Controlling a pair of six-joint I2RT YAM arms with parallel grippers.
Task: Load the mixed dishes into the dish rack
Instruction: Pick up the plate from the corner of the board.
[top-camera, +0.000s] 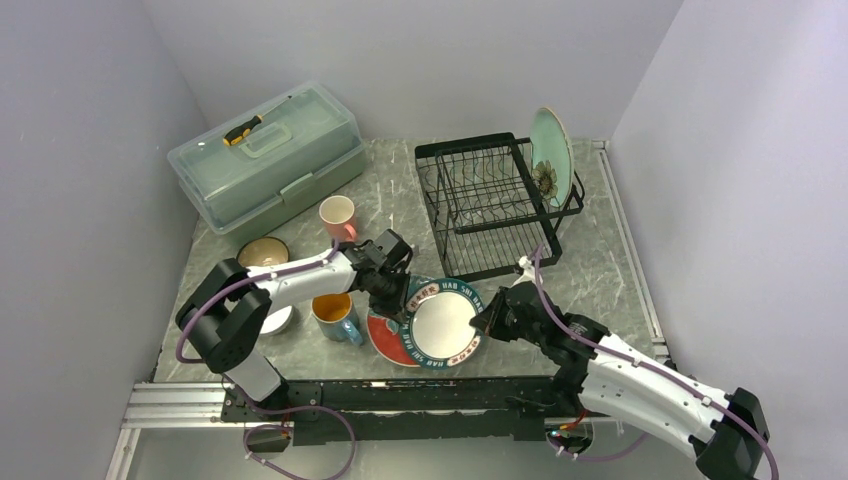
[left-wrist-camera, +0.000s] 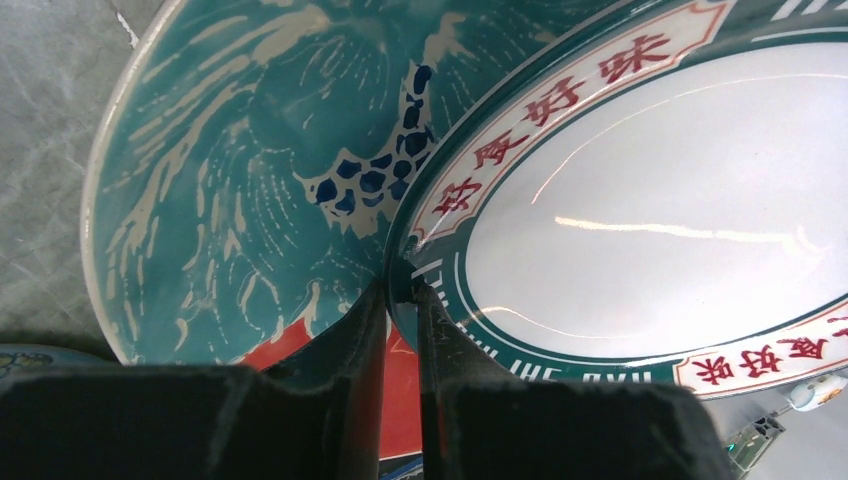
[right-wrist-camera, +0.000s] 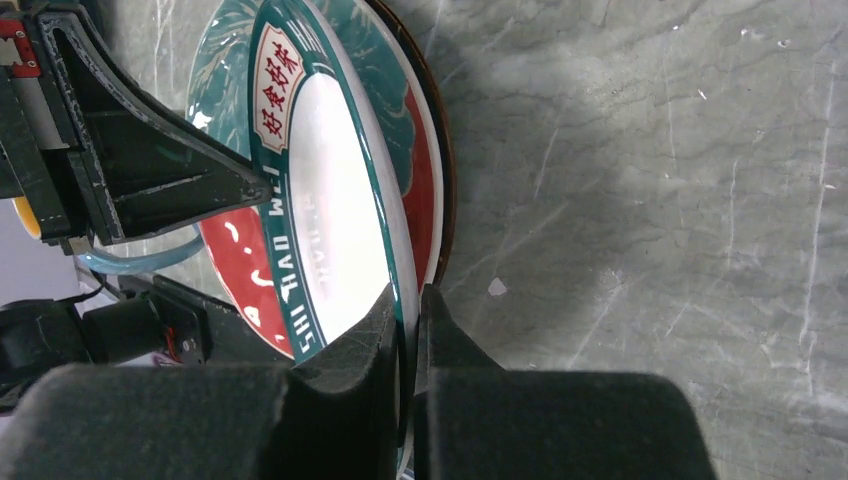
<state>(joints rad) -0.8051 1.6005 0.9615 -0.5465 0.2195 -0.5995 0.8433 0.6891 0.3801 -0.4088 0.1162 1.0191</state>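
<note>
The white plate (top-camera: 443, 325) is in the middle of the desk (top-camera: 600, 260), close to the near edge, at 6 o'clock from the rack (top-camera: 490, 210). It has a plain glossy white centre and a dark green rim with red characters in cream panels. It lies over a teal and red plate (top-camera: 385, 335). In the wrist views its rim seems lifted a little from that lower plate, so I judge it is tilted and not flat.

Both hands grip this one plate. The left hand (left-wrist-camera: 402, 290) is closed on the rim at the plate's 10 o'clock, with one finger above the edge and one below. The right hand (right-wrist-camera: 405, 300) is closed on the opposite rim at 3 o'clock in the same way. I think two grips are used because the plate is wide, thin and slippery. A pinch on one side only could let it swing or slide, and the left hand can separate it from the plate beneath while the right hand takes it for the rack.

The rack is nearly bare. Only a pale green plate (top-camera: 552, 155) stands upright at its 3 o'clock end. A blue mug (top-camera: 335, 315) is just beside the stacked plates at 9 o'clock, a pink mug (top-camera: 337, 215) at 11 o'clock, and a tan bowl (top-camera: 263, 253) farther toward 10 o'clock. At the far left is a green box (top-camera: 265, 165) with a screwdriver (top-camera: 243, 130) on its lid.
</note>
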